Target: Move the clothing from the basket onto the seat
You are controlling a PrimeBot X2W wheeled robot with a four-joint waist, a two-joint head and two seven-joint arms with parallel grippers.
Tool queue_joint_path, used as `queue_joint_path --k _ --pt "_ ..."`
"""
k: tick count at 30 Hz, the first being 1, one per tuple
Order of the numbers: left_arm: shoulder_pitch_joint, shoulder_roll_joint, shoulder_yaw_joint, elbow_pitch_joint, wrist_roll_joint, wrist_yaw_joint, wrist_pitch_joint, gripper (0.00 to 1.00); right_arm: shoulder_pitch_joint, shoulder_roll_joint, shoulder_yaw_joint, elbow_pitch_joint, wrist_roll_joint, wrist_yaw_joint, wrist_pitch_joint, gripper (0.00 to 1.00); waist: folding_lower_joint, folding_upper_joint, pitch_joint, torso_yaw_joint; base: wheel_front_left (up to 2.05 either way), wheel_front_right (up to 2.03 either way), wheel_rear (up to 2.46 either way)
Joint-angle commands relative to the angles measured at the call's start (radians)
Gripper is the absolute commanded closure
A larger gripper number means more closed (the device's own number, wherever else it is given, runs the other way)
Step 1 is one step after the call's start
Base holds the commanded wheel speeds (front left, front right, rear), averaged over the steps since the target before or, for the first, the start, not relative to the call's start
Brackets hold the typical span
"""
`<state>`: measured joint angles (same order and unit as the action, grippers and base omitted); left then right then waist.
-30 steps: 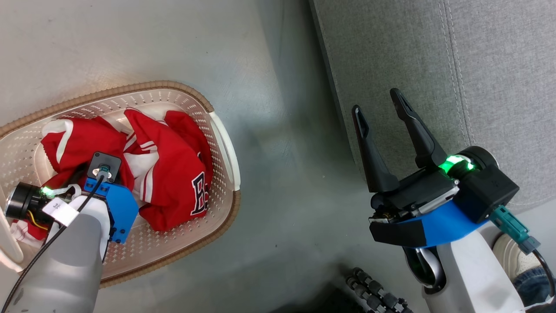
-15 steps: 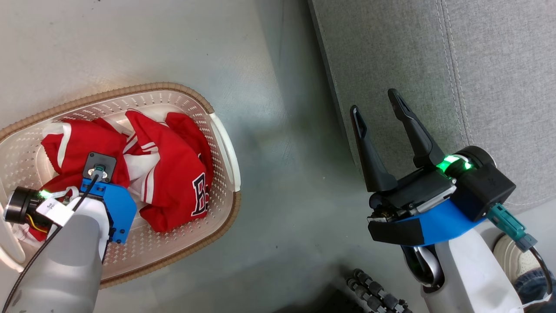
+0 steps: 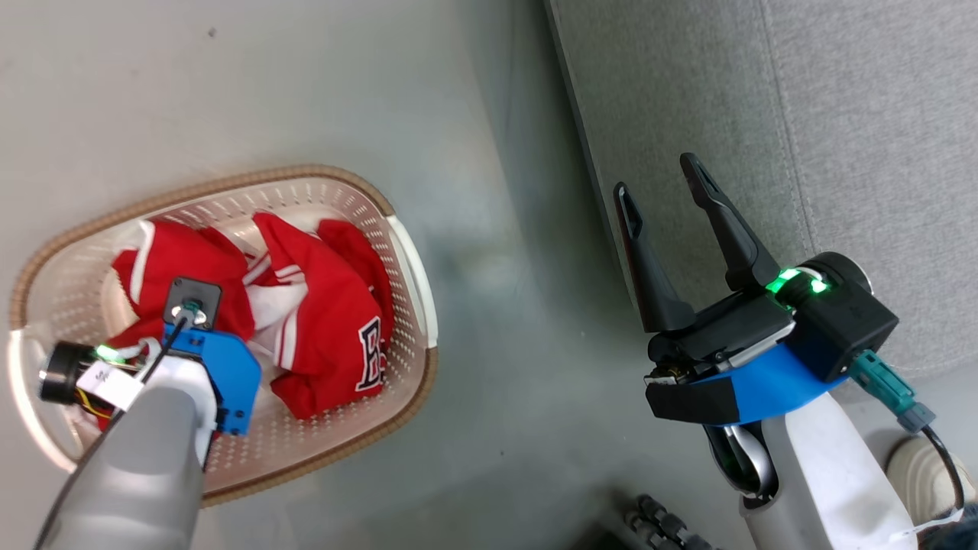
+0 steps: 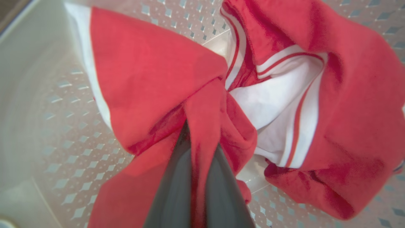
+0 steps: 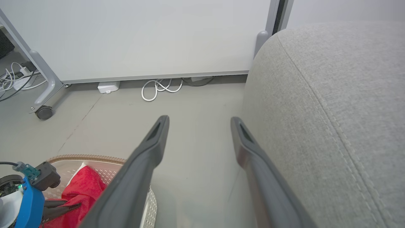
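Observation:
The cream basket (image 3: 317, 200) sits on the grey floor at the left, with both red garments in it. The one with dark lettering (image 3: 336, 328) lies to the right, the white-cuffed one (image 3: 179, 256) to the left. My left gripper (image 4: 201, 142) reaches down into the basket, shut on a fold of the white-cuffed garment (image 4: 148, 72); its fingers (image 4: 172, 193) pinch the red cloth. Over the floor hangs my right gripper (image 3: 655, 177), open and holding nothing, beside the grey seat (image 3: 802, 114). The seat (image 5: 332, 101) rises just right of its fingers (image 5: 148, 158).
A white panel on a wheeled frame (image 5: 44, 110) stands beyond the floor, with a coiled white cable (image 5: 159, 88) at its foot. A person's shoe (image 3: 928, 473) and a black ribbed object (image 3: 672, 527) lie by my base.
The whole head picture has shifted right and down, so the camera moved. My left gripper stays in the basket on the red cloth; the right gripper is still open by the seat.

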<state>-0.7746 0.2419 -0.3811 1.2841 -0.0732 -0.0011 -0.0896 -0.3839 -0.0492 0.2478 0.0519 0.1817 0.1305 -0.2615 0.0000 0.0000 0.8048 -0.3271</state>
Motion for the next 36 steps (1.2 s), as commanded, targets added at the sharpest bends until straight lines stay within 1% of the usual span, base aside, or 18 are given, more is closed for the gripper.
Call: queue_joint_path --k 1,7,11,16,20,23,26,30,36 --pt "0.011 -0.007 0.006 0.001 -0.011 -0.007 -0.011 1.0 -0.009 -0.002 -0.002 0.006 -0.004 0.0 -0.005 0.0 0.0 0.0 -0.038 0.019 0.0 0.0 0.0" --pt "0.053 -0.06 0.033 0.002 -0.065 -0.028 -0.056 1.0 0.017 -0.002 0.0 0.036 -0.022 0.0 -0.005 0.0 0.0 0.0 -0.156 0.065 0.0 0.0 0.0" --pt "0.087 -0.046 0.041 0.003 -0.09 -0.069 -0.101 1.0 0.03 -0.002 0.003 0.057 -0.031 0.0 -0.005 0.0 0.0 0.0 -0.233 0.087 0.0 0.0 0.0" --pt "0.126 -0.076 0.033 0.003 -0.109 -0.098 -0.143 1.0 0.064 -0.003 -0.006 0.091 -0.046 0.0 -0.005 0.0 0.0 0.0 -0.342 0.123 0.0 0.0 0.0" --pt "0.14 -0.133 0.014 0.002 -0.11 -0.104 -0.158 1.0 0.099 -0.003 -0.02 0.125 -0.06 0.0 -0.005 0.0 0.0 0.0 -0.429 0.16 0.0 0.0 0.0" --pt "0.155 -0.161 -0.006 -0.009 -0.11 -0.108 -0.163 1.0 0.126 -0.003 -0.03 0.147 -0.066 0.0 -0.005 0.0 0.0 0.0 -0.492 0.187 0.0 0.0 0.0" --pt "0.163 -0.18 -0.022 -0.033 -0.116 -0.114 -0.17 1.0 0.152 -0.003 -0.031 0.162 -0.07 0.0 -0.005 0.0 0.0 0.0 -0.546 0.21 0.0 0.0 0.0" --pt "0.18 -0.19 -0.047 -0.081 -0.136 -0.121 -0.171 1.0 0.176 -0.003 -0.032 0.173 -0.07 0.0 -0.001 0.0 0.0 0.0 -0.606 0.233 0.0 0.0 0.0" --pt "0.209 -0.191 -0.134 -0.238 -0.215 -0.13 -0.173 1.0 0.207 -0.003 -0.034 0.176 -0.064 0.0 0.014 0.0 0.0 0.0 -0.669 0.256 0.0 0.0 0.0"
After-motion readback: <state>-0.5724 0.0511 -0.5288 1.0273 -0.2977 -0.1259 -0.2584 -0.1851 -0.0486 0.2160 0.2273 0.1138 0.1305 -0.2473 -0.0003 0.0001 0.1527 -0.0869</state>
